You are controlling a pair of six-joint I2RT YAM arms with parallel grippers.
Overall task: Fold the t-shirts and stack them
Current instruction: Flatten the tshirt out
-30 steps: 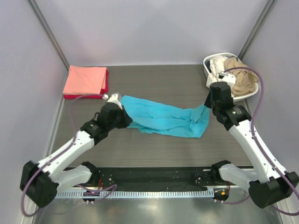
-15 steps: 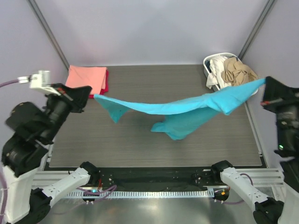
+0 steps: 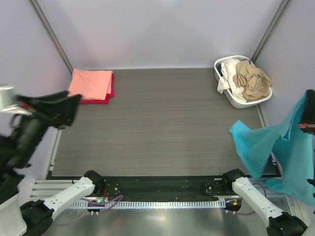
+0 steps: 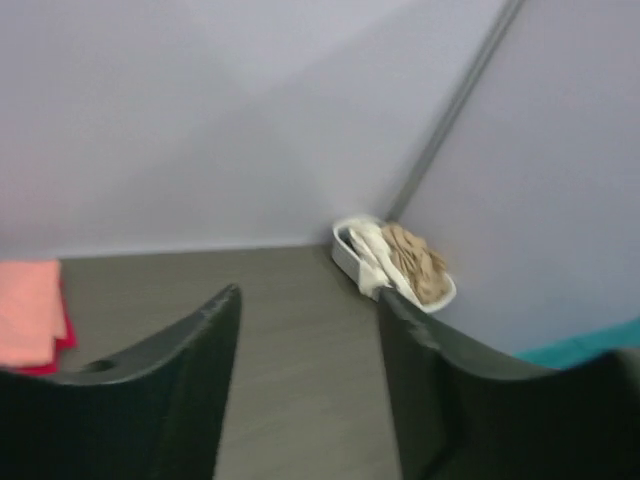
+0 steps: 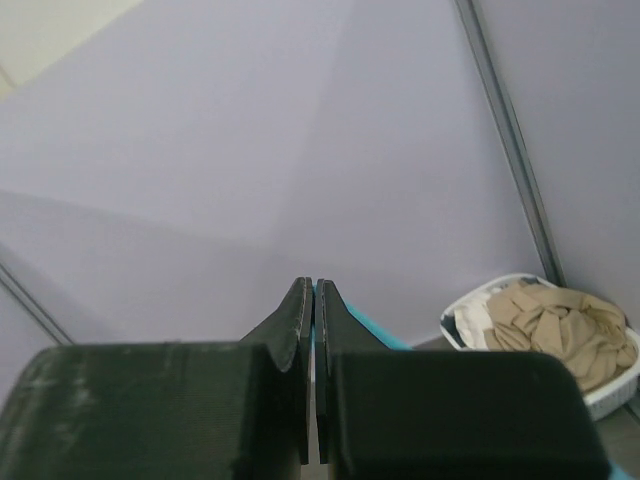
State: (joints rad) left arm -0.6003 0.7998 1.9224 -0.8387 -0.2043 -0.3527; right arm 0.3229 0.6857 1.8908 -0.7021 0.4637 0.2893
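The bright turquoise t-shirt (image 3: 275, 147) hangs in the air at the far right, off the table's right edge. My right gripper (image 3: 309, 112) is raised there and shut on its top; in the right wrist view a turquoise sliver (image 5: 372, 330) shows between the closed tips of that gripper (image 5: 314, 284). My left gripper (image 3: 74, 97) is lifted high at the left, open and empty; in the left wrist view the gripper (image 4: 308, 296) frames bare table. A folded salmon-pink t-shirt (image 3: 91, 83) lies on a red one (image 3: 101, 100) at the back left corner.
A white laundry basket (image 3: 246, 104) stands at the back right corner with a tan t-shirt (image 3: 253, 81) and a white one (image 3: 227, 73) in it. The dark wood-grain table (image 3: 162, 123) spreads between the stack and the basket. Grey walls close in on three sides.
Both arms lifted the turquoise shirt off the table and stretched it. The left gripper then let go, and the shirt swung over to hang from the right gripper at the far right.
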